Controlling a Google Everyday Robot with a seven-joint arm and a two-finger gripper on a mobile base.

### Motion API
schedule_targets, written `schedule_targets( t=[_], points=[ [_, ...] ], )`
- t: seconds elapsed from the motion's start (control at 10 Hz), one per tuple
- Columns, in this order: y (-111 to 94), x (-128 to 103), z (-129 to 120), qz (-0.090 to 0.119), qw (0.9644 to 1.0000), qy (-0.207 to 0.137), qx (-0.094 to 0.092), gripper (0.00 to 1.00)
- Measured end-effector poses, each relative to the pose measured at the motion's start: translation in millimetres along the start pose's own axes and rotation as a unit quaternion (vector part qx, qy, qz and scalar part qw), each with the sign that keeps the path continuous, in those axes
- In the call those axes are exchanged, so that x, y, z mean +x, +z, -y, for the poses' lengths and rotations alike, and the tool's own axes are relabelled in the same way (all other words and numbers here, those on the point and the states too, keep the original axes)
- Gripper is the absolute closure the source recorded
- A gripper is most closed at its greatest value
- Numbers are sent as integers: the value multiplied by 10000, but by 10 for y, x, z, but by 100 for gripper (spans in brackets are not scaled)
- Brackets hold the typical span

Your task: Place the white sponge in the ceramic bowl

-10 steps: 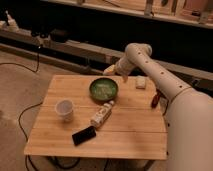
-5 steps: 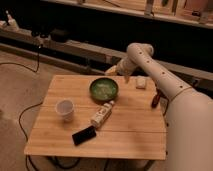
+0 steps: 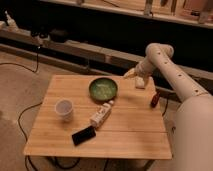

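Only view, camera view: a wooden table [image 3: 131,125] seen from above its near side, with the robot's white arm [image 3: 167,62] reaching in from the right.
gripper [image 3: 129,74]: at the tip of the arm, over the far edge of the table; the claw is spread and nothing is pinched between its fingers.
white sponge [image 3: 140,83]: just right of the claw and slightly nearer the camera, below the wrist; it appears to lie on the table top, outside the bowl. Whether the wrist touches it cannot be told.
ceramic bowl [image 3: 91,90]: left of the claw and nearer the camera, near it but apart; upright on the table, with a mottled lighter green inside.
white bottle [image 3: 101,114]: left of the claw and well nearer the camera; it lies on its side, one end just beside the near rim of the bowl.
white cup [image 3: 64,109]: well left of the claw, upright, apart from the bowl.
black phone [image 3: 83,135]: furthest from the claw towards the camera; it lies flat, just beside the lower end of the bottle.
red object [image 3: 155,98]: right of the claw and nearer the camera, at the right edge of the table; its kind cannot be told.
cable [image 3: 24,112]: on the floor, far left of the claw, beside the table.
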Motion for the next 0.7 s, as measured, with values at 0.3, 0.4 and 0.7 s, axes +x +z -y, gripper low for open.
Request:
schedule_targets(
  t=[0.3,0.4,0.7],
  points=[
    [10,19,-28,-43,10000,-14,-40,20],
    [71,78,-54,-141,9995,-164,-215,20],
    [165,363,-218,-632,9899,-822,-962,20]
  ],
)
